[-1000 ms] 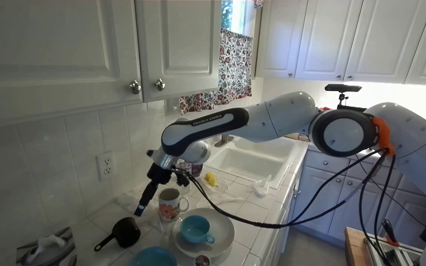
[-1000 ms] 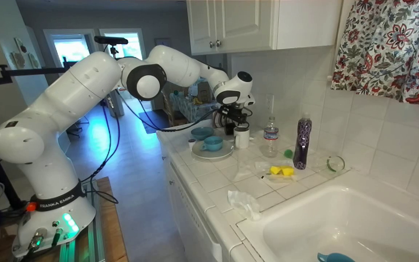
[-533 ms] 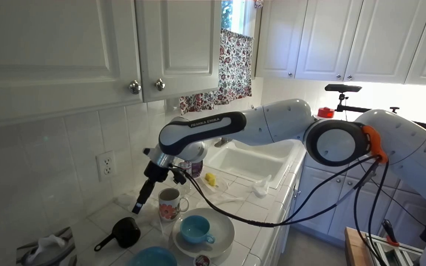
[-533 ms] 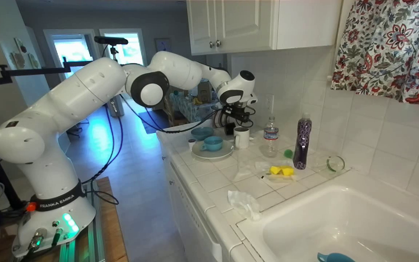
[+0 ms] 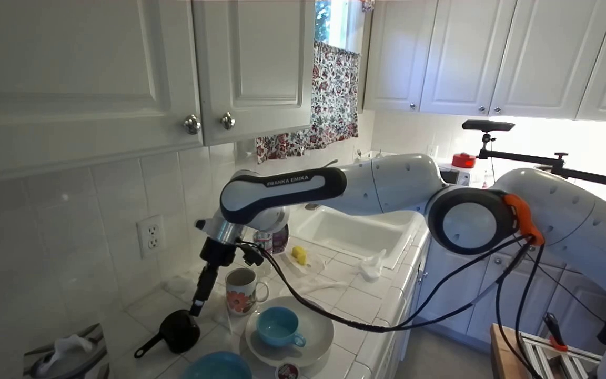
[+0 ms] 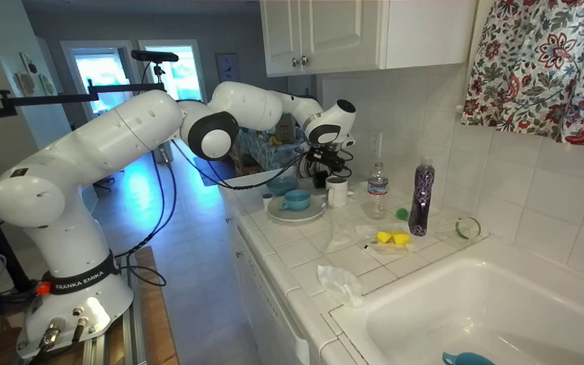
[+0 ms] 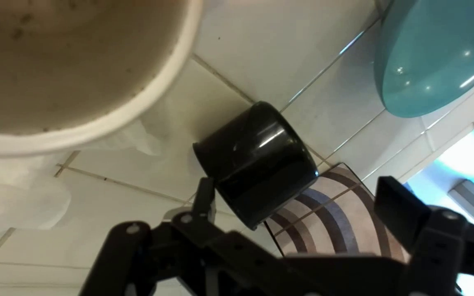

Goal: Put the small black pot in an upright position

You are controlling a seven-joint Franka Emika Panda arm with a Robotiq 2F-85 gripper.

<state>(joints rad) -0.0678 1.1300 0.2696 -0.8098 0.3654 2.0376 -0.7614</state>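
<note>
The small black pot (image 5: 179, 331) lies on its side on the tiled counter (image 5: 355, 295), its handle (image 5: 148, 346) pointing toward the lower left in that exterior view. It also shows in the wrist view (image 7: 257, 160), its handle hidden there, and in an exterior view (image 6: 320, 179), partly behind the mug. My gripper (image 7: 297, 190) is open and empty in the wrist view, its fingers (image 7: 207, 197) wide apart. One finger appears near the pot's rim; the other is off to the right. In an exterior view the gripper (image 5: 195, 311) is at the pot's upper edge; I cannot tell if they touch.
The flowered mug (image 5: 240, 295) stands close beside the gripper; its rim (image 7: 171, 78) fills the upper left of the wrist view. A blue bowl (image 5: 218, 367) is near the pot. A plate (image 5: 320, 345) holds a blue cup (image 5: 276, 326). A striped panel (image 7: 344, 213) is past the pot.
The arm has come down and the gripper's fingertips are lower, closer to the pot. The pot has not moved. The lights on the robot base changed from green to white.
</note>
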